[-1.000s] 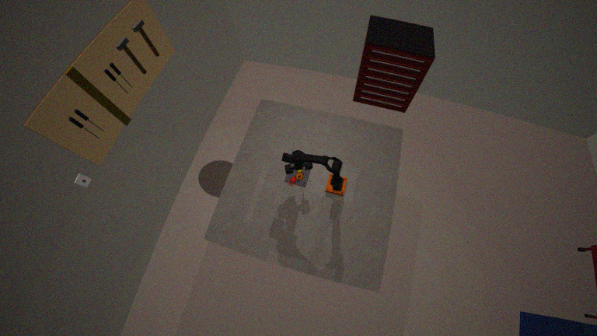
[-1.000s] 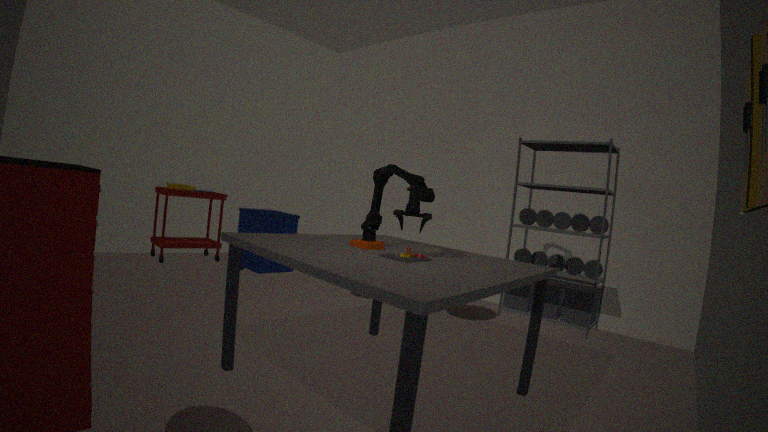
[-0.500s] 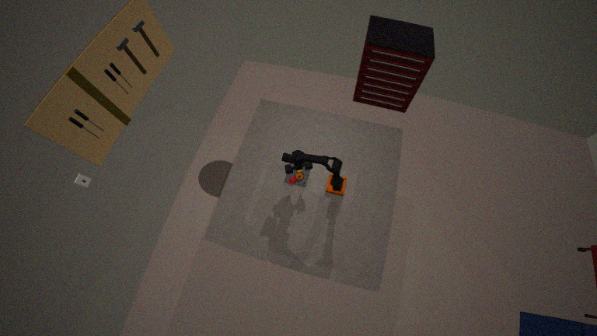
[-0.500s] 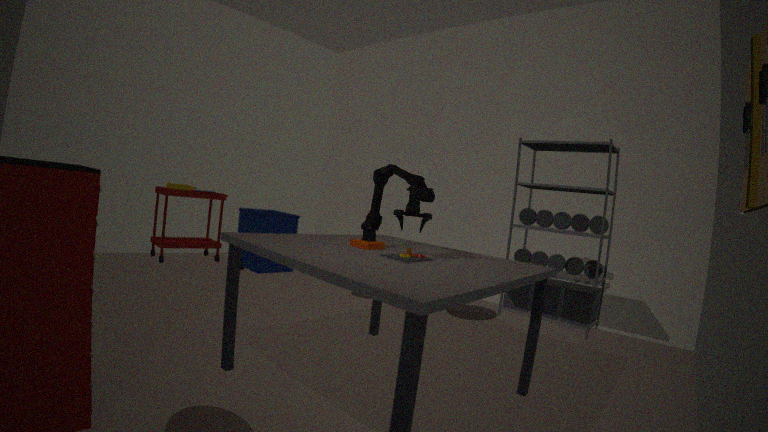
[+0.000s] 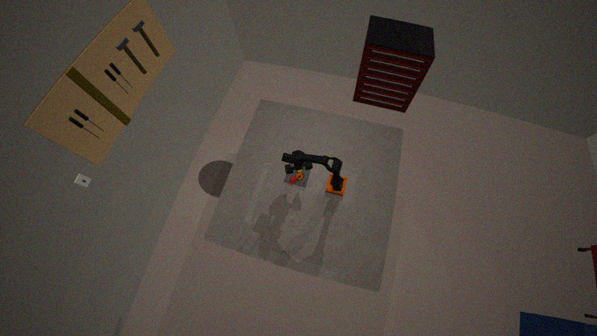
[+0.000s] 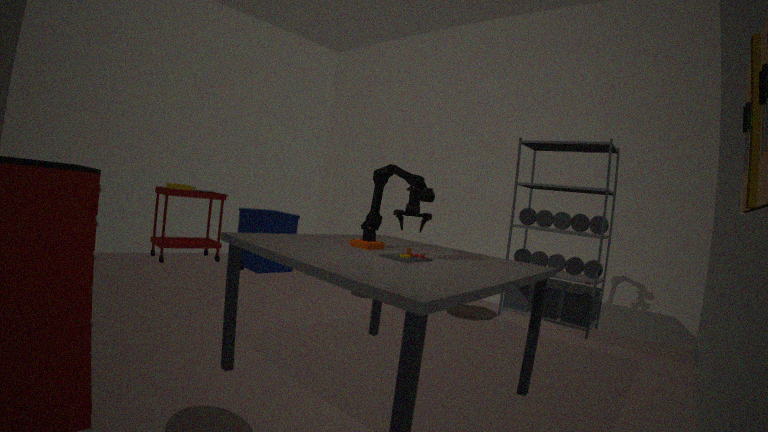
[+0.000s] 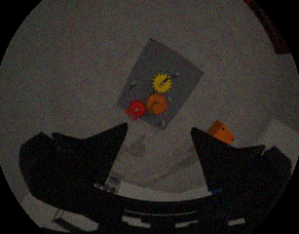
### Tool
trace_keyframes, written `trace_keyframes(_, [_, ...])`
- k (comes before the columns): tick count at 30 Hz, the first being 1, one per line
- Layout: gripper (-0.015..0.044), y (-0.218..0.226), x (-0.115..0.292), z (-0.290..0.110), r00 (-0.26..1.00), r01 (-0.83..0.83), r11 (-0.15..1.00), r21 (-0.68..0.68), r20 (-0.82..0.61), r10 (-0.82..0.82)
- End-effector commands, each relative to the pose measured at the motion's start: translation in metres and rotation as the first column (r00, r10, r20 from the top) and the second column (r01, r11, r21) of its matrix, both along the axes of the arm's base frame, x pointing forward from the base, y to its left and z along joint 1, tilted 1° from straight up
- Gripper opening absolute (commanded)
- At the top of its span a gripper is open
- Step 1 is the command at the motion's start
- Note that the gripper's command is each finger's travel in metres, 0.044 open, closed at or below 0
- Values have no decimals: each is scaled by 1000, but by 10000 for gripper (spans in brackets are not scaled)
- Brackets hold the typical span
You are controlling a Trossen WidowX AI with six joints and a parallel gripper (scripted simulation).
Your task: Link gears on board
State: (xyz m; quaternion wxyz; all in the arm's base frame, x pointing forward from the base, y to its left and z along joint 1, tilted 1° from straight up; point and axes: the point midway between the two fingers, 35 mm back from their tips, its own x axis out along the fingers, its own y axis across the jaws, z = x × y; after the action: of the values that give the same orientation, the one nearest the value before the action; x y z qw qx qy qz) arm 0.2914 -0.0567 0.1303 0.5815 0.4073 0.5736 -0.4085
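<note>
My gripper point(image 5: 298, 167) point(image 6: 411, 230) point(image 7: 160, 128) is wide open and empty, high above the grey board point(image 7: 149, 54). On the board are the red gear point(image 5: 291, 180) point(image 7: 136, 105) and the yellow gear point(image 5: 299, 170) point(image 7: 165, 84) with its black stripe. An orange gear point(image 5: 299, 176) point(image 6: 408, 250) point(image 7: 157, 103) stands between them, its rim at or very near both. Its raised middle hides any peg under it, and I cannot tell whether it sits fully flat. Bare pegs show at the left point(image 7: 133, 84), upper right point(image 7: 176, 74), beside the orange gear's right edge point(image 7: 168, 98) and near the lower corner point(image 7: 164, 123).
The arm's orange base point(image 5: 336, 184) point(image 6: 367, 244) point(image 7: 220, 133) stands on the grey table point(image 5: 352, 235) point(image 6: 317, 257), to one side of the board. The red arrow mark point(image 7: 131, 114) lies beside the red gear. No loose gear shows on the table in these views.
</note>
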Motion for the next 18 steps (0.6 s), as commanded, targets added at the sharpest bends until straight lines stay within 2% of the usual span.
trace_keyframes(1, [440, 0, 0, 0, 1000, -1, 1000, 0, -1, 1])
trace_keyframes(4, [440, 20, 5, 4, 1000, -1, 1000, 2, 0, 1])
trace_keyframes(10, [440, 108, 9, 17, 1000, -1, 1000, 10, 2, 1])
trace_keyframes(18, [440, 223, -26, 34, 1000, -1, 1000, 21, -2, 1])
